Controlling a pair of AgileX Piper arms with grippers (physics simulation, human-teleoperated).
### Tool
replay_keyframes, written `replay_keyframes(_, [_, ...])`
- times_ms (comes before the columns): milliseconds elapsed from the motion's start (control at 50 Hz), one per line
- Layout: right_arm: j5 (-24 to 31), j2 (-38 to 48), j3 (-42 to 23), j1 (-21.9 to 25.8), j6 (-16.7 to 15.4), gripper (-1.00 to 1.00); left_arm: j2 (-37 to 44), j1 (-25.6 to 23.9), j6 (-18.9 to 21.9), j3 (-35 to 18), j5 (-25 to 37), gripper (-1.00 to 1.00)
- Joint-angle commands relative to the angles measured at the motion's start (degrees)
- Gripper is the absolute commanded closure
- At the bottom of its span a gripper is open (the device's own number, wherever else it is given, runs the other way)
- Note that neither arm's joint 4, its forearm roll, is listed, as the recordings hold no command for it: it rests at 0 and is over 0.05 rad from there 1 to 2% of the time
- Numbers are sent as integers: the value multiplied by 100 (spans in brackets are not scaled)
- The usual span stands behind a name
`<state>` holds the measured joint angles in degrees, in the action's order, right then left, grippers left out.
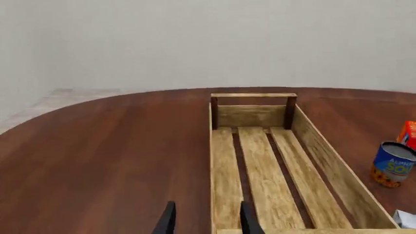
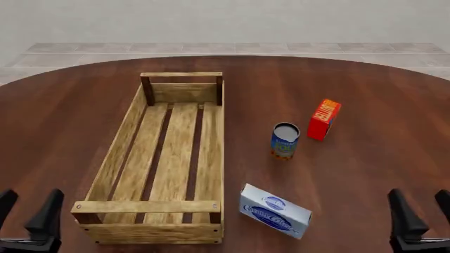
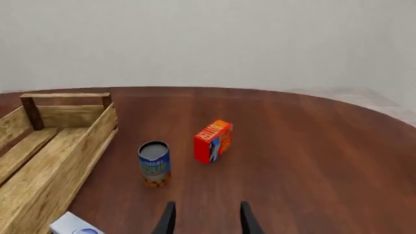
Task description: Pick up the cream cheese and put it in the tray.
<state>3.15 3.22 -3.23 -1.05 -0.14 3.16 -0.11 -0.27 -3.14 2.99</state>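
At the bottom edge of the front view the left gripper (image 2: 27,219) and right gripper (image 2: 420,213) are cut off by the frame, each showing only dark fingers spread apart with nothing between them. Just ahead lies the cream cheese (image 2: 275,210), flat on the counter (image 2: 365,158) just beside the near right corner of the tray (image 2: 149,206), not touching it; in the right wrist view only one corner of it shows. The tray holds nothing visible. Farther back stand a blue-labelled can (image 2: 285,140) and a red-orange box (image 2: 323,119), near each other; the box's lettering reads BUTTER
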Motion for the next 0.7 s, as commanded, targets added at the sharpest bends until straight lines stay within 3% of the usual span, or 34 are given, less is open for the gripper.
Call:
replay_keyframes(20, [-237,-292,244,158,-23,-100,-308,-57,234,309,-356,-100])
replay_keyframes(200, [-169,-267,123,134,-34,-100,-313,-91,271,310,-372,-100])
replay_keyframes(240, [-83,-292,89,136,319,-100,-312,-98,271,310,-364,-100])
replay_keyframes(280, [14,-278,-45,201,35,-100,-312,-106,280,311,-353,-100])
replay_keyframes(360, [243,-308,-351,203,163,-100,-313,-114,297,313,-342,-100])
replay_keyframes(520, [821,-305,-1045,271,47,-100,-313,-125,305,313,-305,-100])
replay_keyframes(560, [907,-306,-1171,360,-349,-100,-311,-118,187,313,-268,-100])
replay_keyframes(660, [1088,-195,-1326,426,-80,-100,-309,-100,125,312,-251,-100])
replay_keyframes(700, [1101,-87,-1370,469,-116,-100,-310,-113,137,311,-247,-100])
